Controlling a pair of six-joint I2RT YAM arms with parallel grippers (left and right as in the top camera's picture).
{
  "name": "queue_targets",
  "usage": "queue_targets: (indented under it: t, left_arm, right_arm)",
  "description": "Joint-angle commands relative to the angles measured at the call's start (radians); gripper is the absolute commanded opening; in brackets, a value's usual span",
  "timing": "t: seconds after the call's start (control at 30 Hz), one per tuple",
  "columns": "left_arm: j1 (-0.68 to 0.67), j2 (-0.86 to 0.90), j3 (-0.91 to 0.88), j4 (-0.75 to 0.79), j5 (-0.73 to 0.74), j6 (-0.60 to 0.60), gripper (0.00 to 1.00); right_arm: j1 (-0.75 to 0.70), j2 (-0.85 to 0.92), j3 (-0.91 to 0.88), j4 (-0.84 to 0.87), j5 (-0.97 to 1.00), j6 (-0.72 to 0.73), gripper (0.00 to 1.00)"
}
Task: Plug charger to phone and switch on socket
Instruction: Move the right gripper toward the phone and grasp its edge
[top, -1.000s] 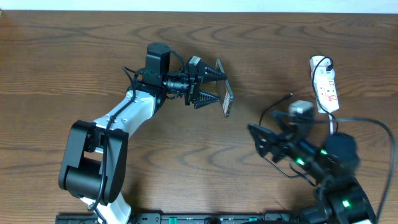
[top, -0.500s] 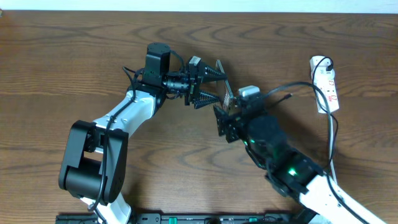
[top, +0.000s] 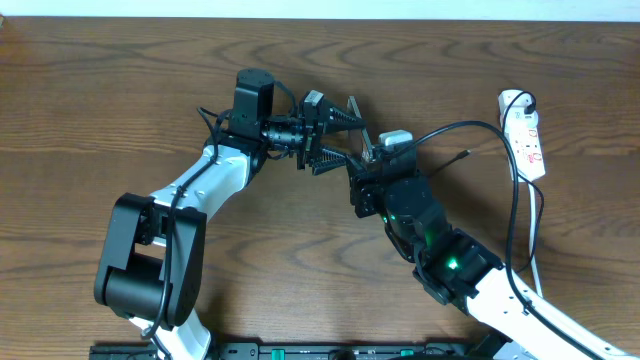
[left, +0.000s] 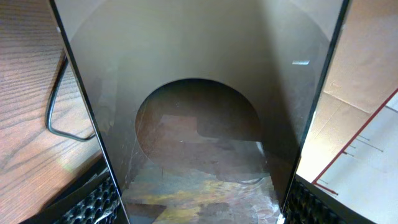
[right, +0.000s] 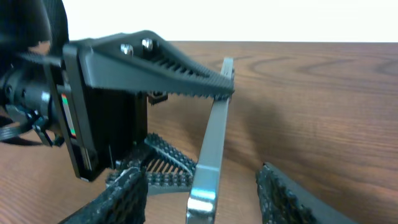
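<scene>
My left gripper (top: 350, 138) is shut on the phone (top: 366, 148) and holds it on edge above the table. In the left wrist view the phone's silvery-beige face with a dark oval (left: 199, 81) fills the frame between the two finger pads (left: 199, 208). My right gripper (top: 362, 180) is open, and in the right wrist view the phone's metal end (right: 211, 143) stands between its fingers (right: 205, 199) without touching them. The charger's connector tip (top: 464, 155) lies on the table to the right, held by neither gripper. The white socket (top: 522, 135) lies at the far right.
The right arm's thick black cable (top: 480, 125) arcs from its wrist over towards the socket. A black cable loop (left: 56, 118) shows on the wood left of the phone. The left gripper's ribbed fingers (right: 174, 62) sit above and below the phone.
My right arm has swung from the front right up and left to the phone, and its open fingers now straddle the phone's end. The left arm and the phone have not moved.
</scene>
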Motion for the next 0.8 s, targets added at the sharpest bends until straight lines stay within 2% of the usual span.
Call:
queue_targets:
  t: [0.0, 0.23, 0.37, 0.63, 0.77]
  left_arm:
    - [0.003, -0.03, 0.008, 0.008, 0.036, -0.001, 0.67]
    - [0.003, -0.03, 0.008, 0.008, 0.036, -0.002, 0.67]
    - [0.003, -0.03, 0.008, 0.008, 0.036, -0.002, 0.67]
    - [0.003, -0.03, 0.008, 0.008, 0.036, -0.002, 0.67]
    - [0.003, -0.03, 0.008, 0.007, 0.035, -0.002, 0.67]
  right_arm:
    - [0.013, 0.023, 0.017, -0.005, -0.022, 0.015, 0.53]
    - [0.013, 0.031, 0.017, 0.005, -0.021, 0.014, 0.41]
    - [0.013, 0.031, 0.017, 0.02, -0.022, 0.014, 0.26]
    - [0.013, 0.031, 0.017, 0.022, -0.022, 0.015, 0.04]
    - [0.013, 0.03, 0.017, 0.022, -0.022, 0.015, 0.01]
